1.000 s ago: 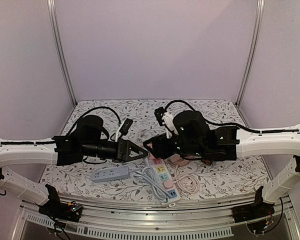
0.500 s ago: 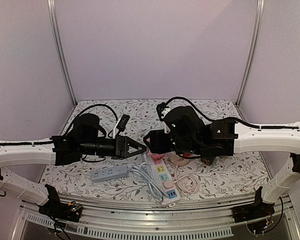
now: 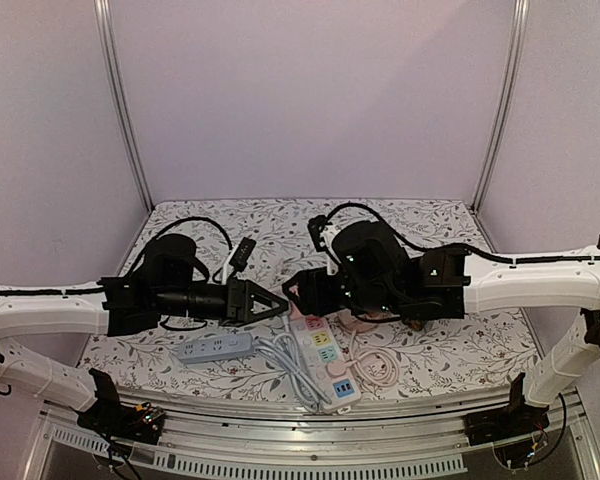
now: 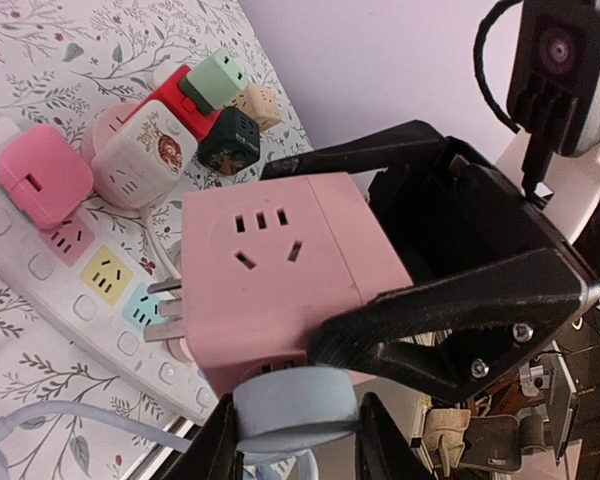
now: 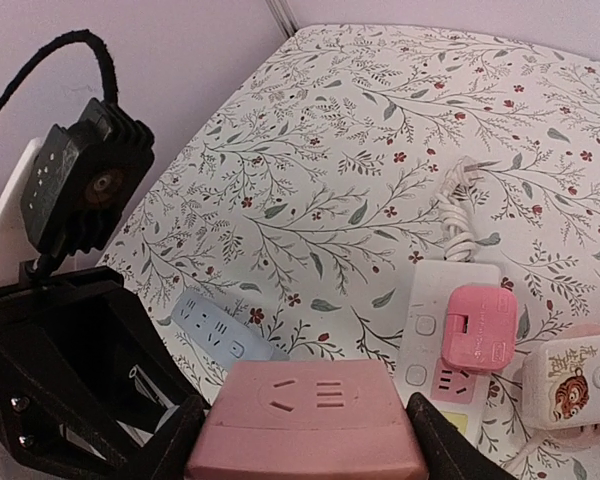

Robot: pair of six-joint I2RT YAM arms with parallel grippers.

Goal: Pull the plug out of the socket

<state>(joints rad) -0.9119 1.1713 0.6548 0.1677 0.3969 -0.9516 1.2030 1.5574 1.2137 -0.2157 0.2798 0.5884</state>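
**Pink cube socket and pale blue plug gripped between the two arms**

Pink and boxy, the cube socket [image 4: 280, 280] hangs in the air over the middle of the floral surface [image 5: 380, 150], above the white power strip [image 5: 420, 340]. The right jaws grasp it across two opposite faces. The left jaws are clenched on the pale blue plug [image 4: 295, 400], which sits flush against the cube's underside face as the left wrist view shows it. No plug pins show there, so it looks fully seated.

To do the pull well, the right arm should probably hold the cube rigid while the left draws straight back along the line of the pins, without twisting or levering sideways. An angled tug could bind the pins or slide the cube out of its grip. The left jaws hold only the plug's rounded body, so a slip is a real risk if the pull is jerky.

The cube is matte with rounded edges. Its open face has a two-slot and a three-slot outlet, and its own metal prongs jut out on the left side. The plug is a smooth, rounded disc of pale blue plastic.
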